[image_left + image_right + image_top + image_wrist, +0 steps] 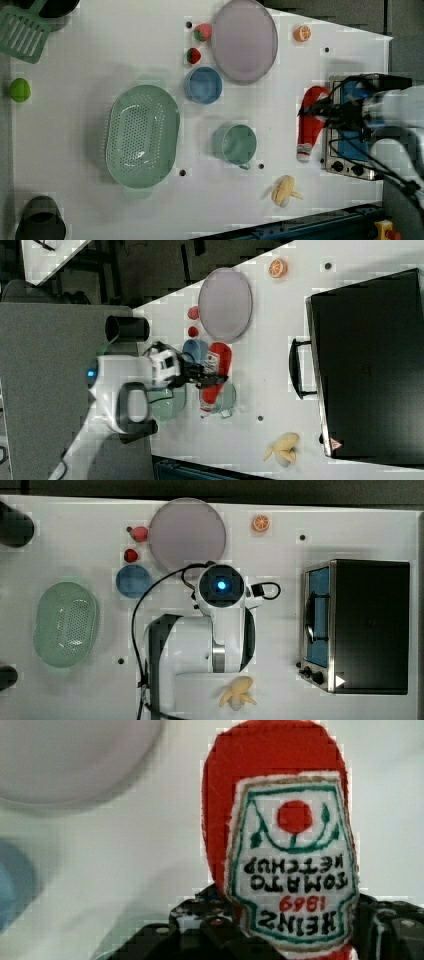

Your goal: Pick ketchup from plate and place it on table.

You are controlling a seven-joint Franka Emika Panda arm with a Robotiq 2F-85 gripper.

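My gripper [320,111] is shut on the ketchup [311,125], a red plush bottle with a white label and whitish cap. It is held lying sideways above the table [75,540]. In the right view the ketchup [220,357] hangs over the blue bowl and green cup, with the gripper [210,376] clamped across its middle. In the wrist view the ketchup label [295,870] is close up between the dark fingers [200,920]. The pinkish plate [187,532] lies bare at the table's far edge, apart from the gripper. In the top view the arm's wrist [221,586] covers the bottle.
A toaster oven [360,625] stands at the top view's right. A blue bowl [133,581], two strawberries [140,533], a green basket [65,624], an orange slice [260,523] and a banana [237,692] lie around. A green cup [235,144] sits mid-table.
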